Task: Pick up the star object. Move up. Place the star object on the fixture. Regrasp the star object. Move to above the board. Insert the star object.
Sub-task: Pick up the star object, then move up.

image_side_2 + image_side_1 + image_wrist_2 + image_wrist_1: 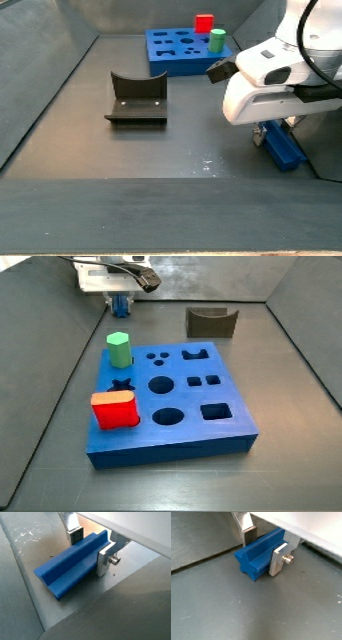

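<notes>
While star object (70,569) lies on floor at far corner of bin, well apart from board (201,421), we read first step, pick-up, as in hand. End effector (264,546) down over peg; silver fingers (279,559) flank both sides in both wrist views, apparently clenched on it. Fixture (135,98) stands empty. Next move, in our judgement: straight lift, firm grip, then carry toward fixture notch.

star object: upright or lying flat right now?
Lying flat. In both wrist views the star object lies lengthwise on the floor, one end between the tool's silver fingers. The pads grip it.
</notes>
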